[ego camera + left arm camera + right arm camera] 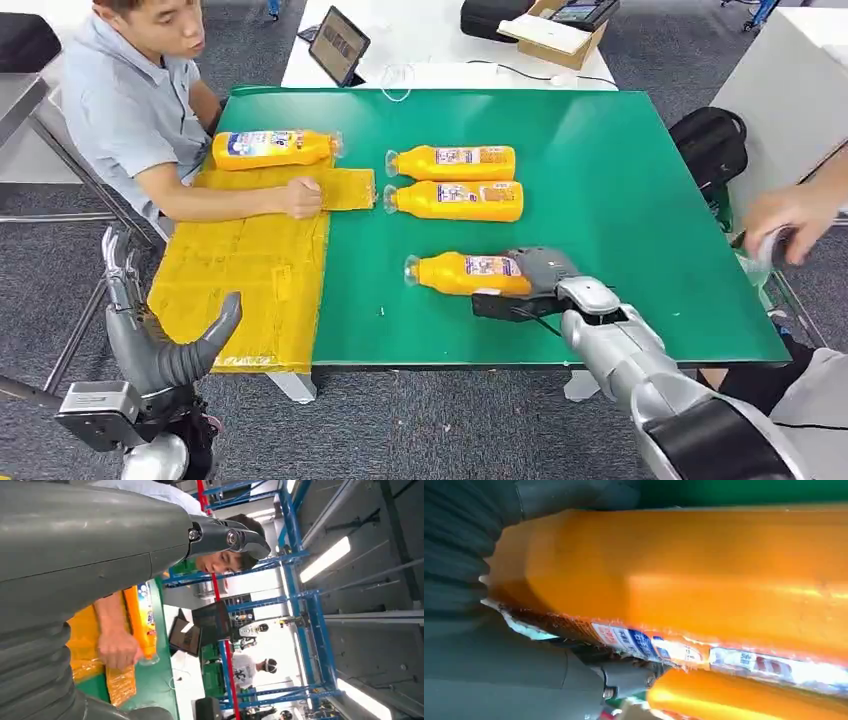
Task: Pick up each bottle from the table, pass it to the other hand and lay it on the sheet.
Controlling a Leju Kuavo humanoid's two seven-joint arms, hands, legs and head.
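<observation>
Near the front of the green table lies an orange bottle, cap pointing left. My right hand grips its base end; up close the bottle sits between thumb and fingers. Two more orange bottles lie side by side mid-table. Another bottle rests at the far end of the yellow sheet on the table's left. My left hand is raised open, fingers up, beside the table's left front corner.
A seated person presses a hand on the sheet's far part. Another person's hand reaches in at the right edge. A tablet and a cardboard box sit on the white table behind; a black bag stands at the right.
</observation>
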